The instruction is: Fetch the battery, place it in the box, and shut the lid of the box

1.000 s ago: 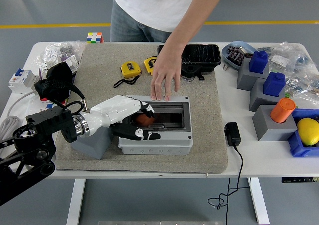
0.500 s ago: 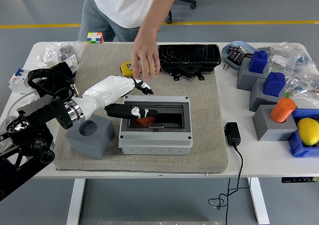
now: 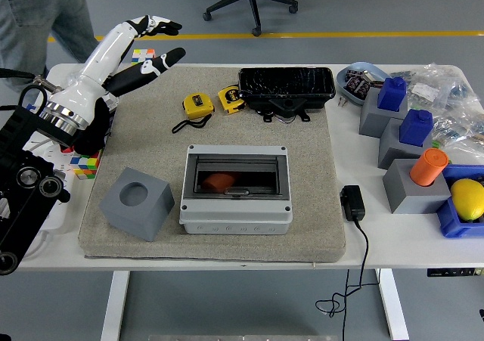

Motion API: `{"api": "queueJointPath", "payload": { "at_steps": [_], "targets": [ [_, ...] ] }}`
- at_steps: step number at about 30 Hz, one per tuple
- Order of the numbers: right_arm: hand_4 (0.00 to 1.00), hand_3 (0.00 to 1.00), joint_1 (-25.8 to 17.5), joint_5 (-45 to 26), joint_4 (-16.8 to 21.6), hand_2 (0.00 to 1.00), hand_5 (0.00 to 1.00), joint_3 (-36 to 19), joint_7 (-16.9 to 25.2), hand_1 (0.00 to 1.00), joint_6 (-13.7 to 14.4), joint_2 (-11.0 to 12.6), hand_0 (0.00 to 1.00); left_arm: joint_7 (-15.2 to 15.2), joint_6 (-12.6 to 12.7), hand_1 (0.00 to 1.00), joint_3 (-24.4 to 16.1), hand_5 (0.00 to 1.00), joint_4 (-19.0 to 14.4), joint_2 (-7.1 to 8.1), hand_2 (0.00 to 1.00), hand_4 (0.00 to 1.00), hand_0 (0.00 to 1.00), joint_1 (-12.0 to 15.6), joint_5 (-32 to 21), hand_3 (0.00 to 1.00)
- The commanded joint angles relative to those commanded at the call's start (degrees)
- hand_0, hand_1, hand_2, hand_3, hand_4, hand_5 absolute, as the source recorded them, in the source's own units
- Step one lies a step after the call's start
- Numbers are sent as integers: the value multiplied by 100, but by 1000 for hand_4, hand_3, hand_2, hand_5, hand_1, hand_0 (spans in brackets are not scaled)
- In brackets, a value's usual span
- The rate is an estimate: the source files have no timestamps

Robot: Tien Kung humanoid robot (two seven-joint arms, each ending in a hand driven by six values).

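Battery [image 3: 220, 181] lies inside the grey box [image 3: 235, 189], while the left hand [image 3: 148, 44] hovers empty, fingers spread.

The box [image 3: 235, 187] looks like matt grey plastic, with a dark, smooth lid panel on top. At 9 o'clock from it, the grey block [image 3: 137, 203] has a dull, smooth finish. Both rest on a rough, beige, carpet-like mat [image 3: 318, 175] over the smooth white worktop [image 3: 393, 239]. At 10 o'clock, the robot hand [image 3: 144, 46] shows glossy white shells with black fingertips and a shiny metal wrist ring.
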State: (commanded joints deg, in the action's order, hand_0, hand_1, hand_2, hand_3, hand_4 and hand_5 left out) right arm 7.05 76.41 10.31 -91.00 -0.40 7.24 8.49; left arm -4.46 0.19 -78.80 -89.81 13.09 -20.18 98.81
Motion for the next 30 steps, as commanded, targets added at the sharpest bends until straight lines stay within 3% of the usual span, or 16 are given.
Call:
{"api": "queueJointPath", "payload": {
  "at_steps": [2, 6, 13, 14, 19, 20, 30],
  "targets": [
    [998, 825, 6, 70, 0, 773, 998, -51, -13, 797, 2, -35, 814, -131, 26, 908, -239, 998, 81, -32, 870, 998, 866, 57, -347, 812],
    [998, 825, 3, 105, 0, 773, 998, -51, -20, 797, -4, -94, 814, -337, 42, 908, -615, 998, 238, -29, 870, 998, 866, 163, -1114, 812],
    [998, 826, 30, 136, 0, 773, 998, -60, -29, 796, 0, -146, 814, -542, -175, 929, -1127, 998, 470, 36, 888, 998, 888, 312, -2479, 836],
    [998, 825, 35, 142, 0, 774, 998, -65, -31, 797, 2, -148, 815, -551, -232, 968, -1159, 998, 498, 45, 935, 998, 925, 334, -2624, 890],
    [998, 825, 49, 217, 0, 774, 998, -125, -61, 797, 9, -177, 815, -610, -530, 968, -1179, 998, 703, 14, 935, 998, 925, 437, -3515, 890],
    [998, 826, 49, 231, 0, 775, 998, -132, -66, 797, 9, -186, 815, -620, -562, 998, -1172, 998, 755, -4, 975, 998, 977, 454, -3642, 953],
    [998, 825, 40, 246, 0, 775, 998, -142, -56, 797, 7, -236, 815, -596, -1027, 998, -1095, 998, 1225, -141, 998, 998, 998, 597, -4998, 998]
  ]
}}
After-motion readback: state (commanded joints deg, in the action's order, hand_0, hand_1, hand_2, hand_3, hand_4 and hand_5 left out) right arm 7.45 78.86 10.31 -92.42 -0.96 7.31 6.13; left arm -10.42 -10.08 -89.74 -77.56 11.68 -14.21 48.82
